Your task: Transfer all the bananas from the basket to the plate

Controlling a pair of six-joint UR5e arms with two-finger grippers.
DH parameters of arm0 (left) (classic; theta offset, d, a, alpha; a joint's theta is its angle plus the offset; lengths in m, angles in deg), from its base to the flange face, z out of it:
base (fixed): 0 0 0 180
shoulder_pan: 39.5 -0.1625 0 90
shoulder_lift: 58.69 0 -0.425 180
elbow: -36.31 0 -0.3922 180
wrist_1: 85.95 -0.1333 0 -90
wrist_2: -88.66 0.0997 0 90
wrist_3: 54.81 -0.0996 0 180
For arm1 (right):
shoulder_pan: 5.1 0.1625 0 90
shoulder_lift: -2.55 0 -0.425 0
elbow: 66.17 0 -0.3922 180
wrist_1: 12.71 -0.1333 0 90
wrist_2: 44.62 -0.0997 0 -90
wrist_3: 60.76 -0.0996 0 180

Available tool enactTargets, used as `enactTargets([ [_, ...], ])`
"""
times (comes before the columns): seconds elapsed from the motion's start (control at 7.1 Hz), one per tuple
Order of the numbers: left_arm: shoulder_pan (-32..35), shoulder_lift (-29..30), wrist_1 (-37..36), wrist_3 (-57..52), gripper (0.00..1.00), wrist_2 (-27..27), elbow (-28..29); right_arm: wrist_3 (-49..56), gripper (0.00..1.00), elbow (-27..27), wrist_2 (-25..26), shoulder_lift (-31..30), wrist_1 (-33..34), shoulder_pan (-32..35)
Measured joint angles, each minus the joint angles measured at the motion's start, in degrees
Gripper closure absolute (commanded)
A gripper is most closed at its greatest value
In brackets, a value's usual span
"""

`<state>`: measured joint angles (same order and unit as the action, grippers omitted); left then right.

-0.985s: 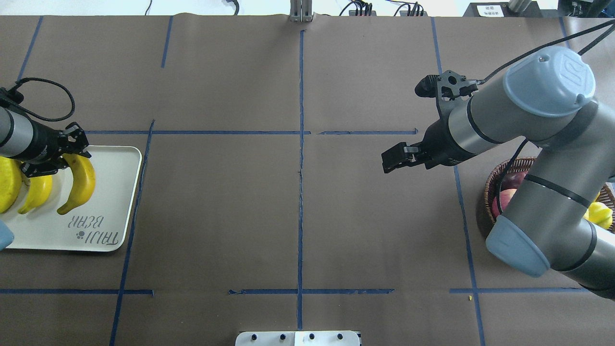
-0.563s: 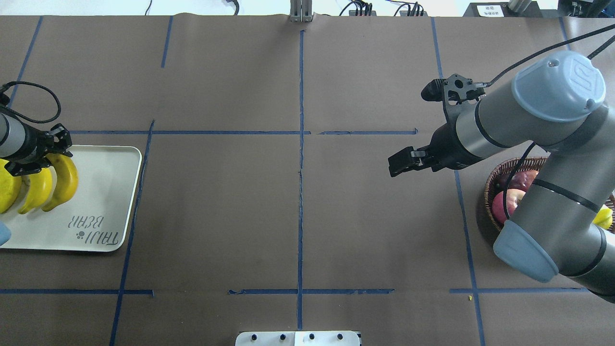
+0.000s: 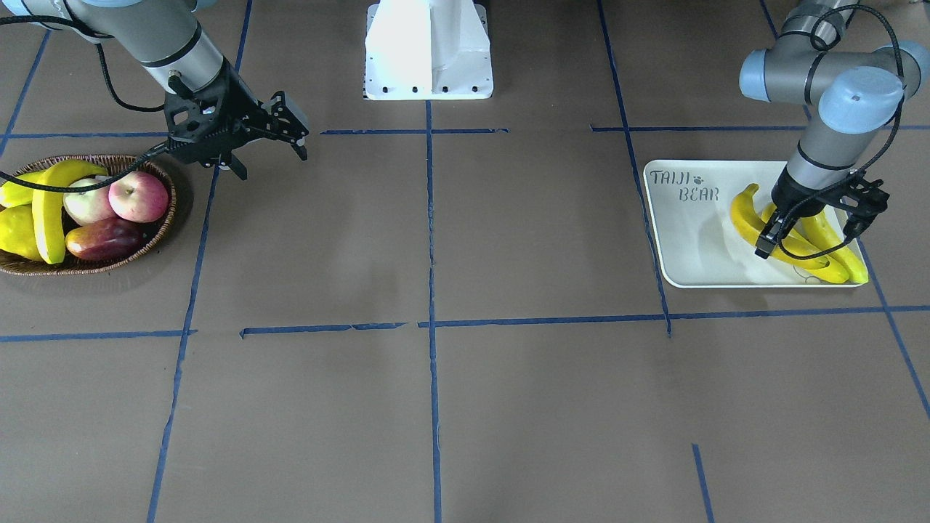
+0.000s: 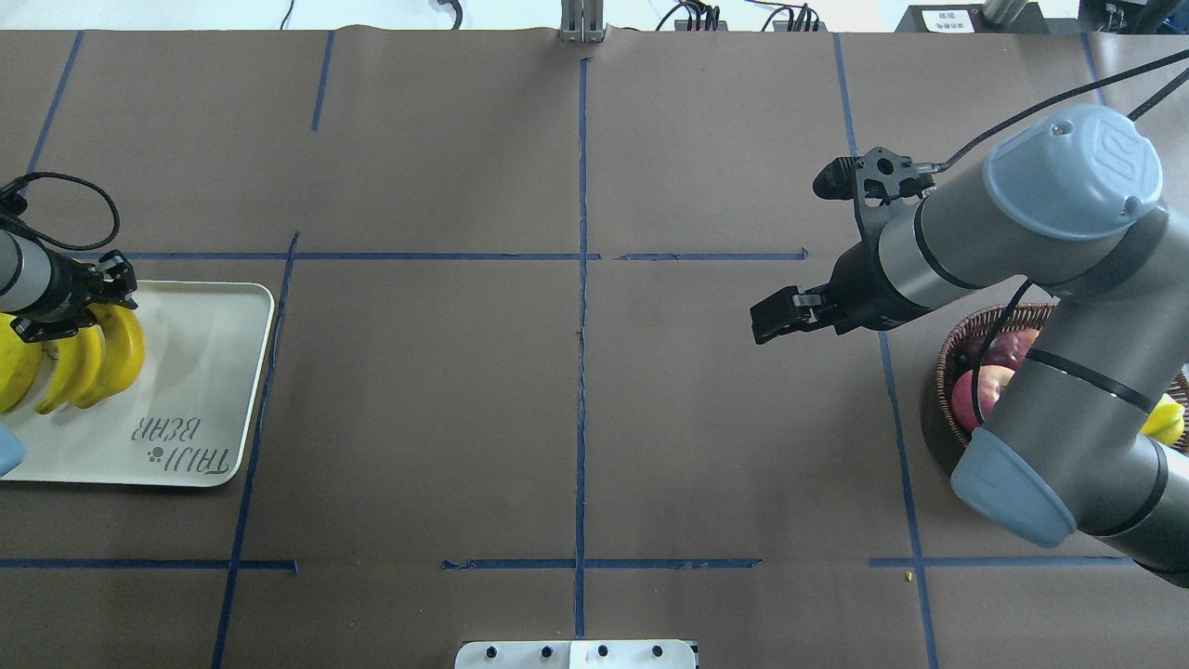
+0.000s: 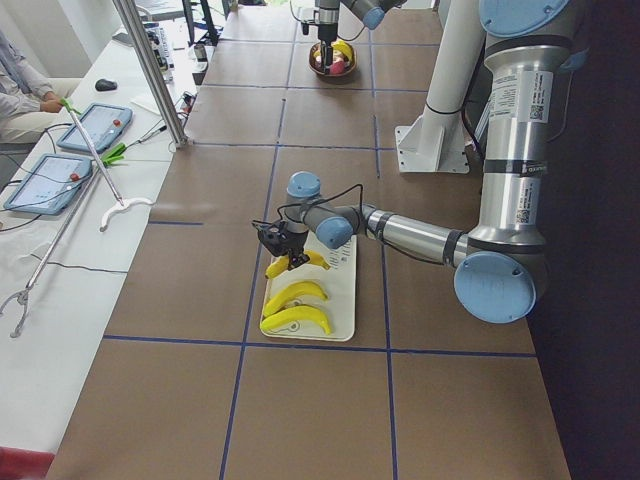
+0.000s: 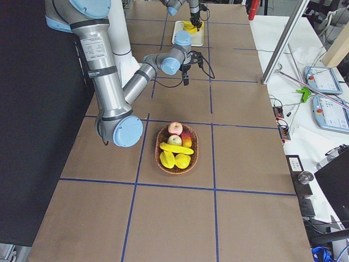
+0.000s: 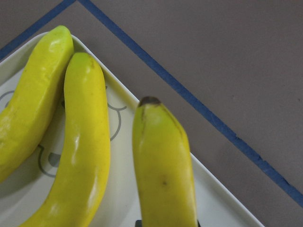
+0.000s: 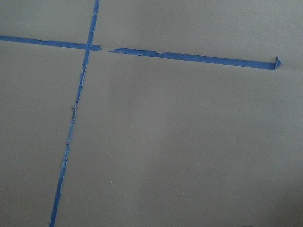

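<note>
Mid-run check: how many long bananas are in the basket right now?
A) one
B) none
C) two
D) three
A: a single long banana lies over the other fruit in the basket. Two other bananas lie on the plate, and the left tool grips a third banana.

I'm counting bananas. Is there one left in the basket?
Yes, one is in. A long yellow banana lies inside the basket, next to the apples.

Robot lab, tape-grid table (image 4: 418, 418), op tablets (image 5: 95, 128)
</note>
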<state>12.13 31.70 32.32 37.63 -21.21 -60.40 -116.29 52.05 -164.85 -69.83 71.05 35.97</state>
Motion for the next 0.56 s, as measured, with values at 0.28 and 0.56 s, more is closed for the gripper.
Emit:
enactTargets([
  [0.28, 0.34, -0.41, 0.94, -3.3, 0.0, -0.29, -0.29, 0.07, 0.0, 0.0, 0.0, 0.03, -0.01, 0.06],
  [0.56, 2.04, -2.79, 0.69, -9.11, 0.0, -3.49, -3.65, 0.22, 0.0, 0.17, -0.14, -0.04, 0.0, 0.25],
])
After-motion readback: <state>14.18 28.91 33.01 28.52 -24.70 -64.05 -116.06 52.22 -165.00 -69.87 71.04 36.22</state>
